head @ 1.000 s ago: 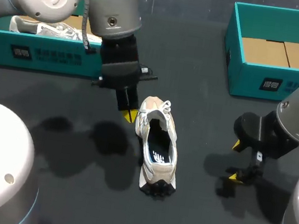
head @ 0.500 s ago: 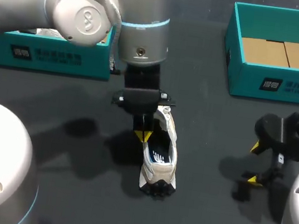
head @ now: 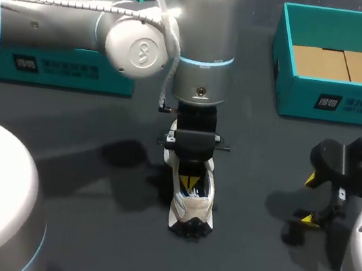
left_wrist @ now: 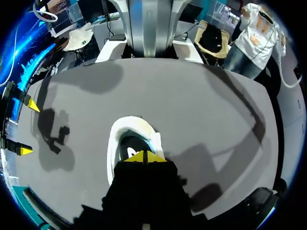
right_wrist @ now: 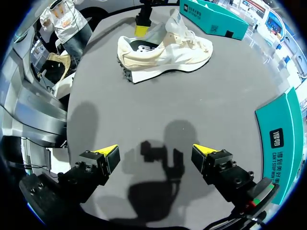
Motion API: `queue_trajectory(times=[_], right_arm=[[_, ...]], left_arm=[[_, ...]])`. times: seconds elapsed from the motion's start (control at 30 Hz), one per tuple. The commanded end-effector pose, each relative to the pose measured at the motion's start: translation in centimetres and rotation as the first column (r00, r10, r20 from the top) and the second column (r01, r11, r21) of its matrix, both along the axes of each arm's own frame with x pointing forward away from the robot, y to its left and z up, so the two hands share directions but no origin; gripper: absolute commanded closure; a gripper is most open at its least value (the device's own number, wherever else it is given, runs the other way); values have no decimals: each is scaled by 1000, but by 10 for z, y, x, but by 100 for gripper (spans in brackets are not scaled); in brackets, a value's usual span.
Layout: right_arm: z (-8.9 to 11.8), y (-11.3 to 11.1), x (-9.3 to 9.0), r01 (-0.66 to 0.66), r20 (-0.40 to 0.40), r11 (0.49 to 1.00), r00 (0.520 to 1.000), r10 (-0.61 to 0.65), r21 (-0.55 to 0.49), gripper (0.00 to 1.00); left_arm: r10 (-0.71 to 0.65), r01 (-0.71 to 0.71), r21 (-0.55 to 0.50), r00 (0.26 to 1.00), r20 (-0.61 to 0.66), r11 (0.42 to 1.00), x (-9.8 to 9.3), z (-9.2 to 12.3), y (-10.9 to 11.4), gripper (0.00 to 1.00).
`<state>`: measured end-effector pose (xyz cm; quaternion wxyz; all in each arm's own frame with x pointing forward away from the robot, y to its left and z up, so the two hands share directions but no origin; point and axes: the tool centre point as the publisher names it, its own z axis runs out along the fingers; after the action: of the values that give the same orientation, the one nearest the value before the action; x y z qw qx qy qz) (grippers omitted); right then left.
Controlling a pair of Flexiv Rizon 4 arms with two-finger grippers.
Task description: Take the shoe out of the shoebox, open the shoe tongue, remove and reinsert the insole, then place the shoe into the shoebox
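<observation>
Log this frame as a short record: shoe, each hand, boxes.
shoe: upright on the table, outside both boxes
left hand: shut, tips in the shoe's opening
right hand: open, over the table, apart from shoe
left shoebox: teal, far left
right shoebox: teal, far right, cardboard inside
</observation>
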<state>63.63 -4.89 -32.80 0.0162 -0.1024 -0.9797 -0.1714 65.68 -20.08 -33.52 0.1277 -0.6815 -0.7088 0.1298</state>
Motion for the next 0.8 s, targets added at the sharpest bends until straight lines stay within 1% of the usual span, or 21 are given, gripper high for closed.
queue_trajectory(times=[0.03,0.2,0.43,0.5,0.6,0.8], right_arm=[[0,0,-2,0,3,1000,1000,0,0,0],[0,0,-2,0,3,1000,1000,0,0,0],[0,0,-2,0,3,1000,1000,0,0,0],[0,0,-2,0,3,1000,1000,0,0,0],[0,0,-2,0,3,1000,1000,0,0,0],[0,0,-2,0,3,1000,1000,0,0,0]], left_arm=[[-25,24,81,1000,12,996,0,-9,-6,100],[-41,39,104,999,17,994,-2,-15,-1,100],[-45,37,129,998,54,991,-8,-18,10,100],[-41,33,133,998,57,990,-9,-23,12,100],[-12,6,113,999,49,994,-10,-35,12,100],[23,-28,103,998,57,994,-9,-58,5,100]])
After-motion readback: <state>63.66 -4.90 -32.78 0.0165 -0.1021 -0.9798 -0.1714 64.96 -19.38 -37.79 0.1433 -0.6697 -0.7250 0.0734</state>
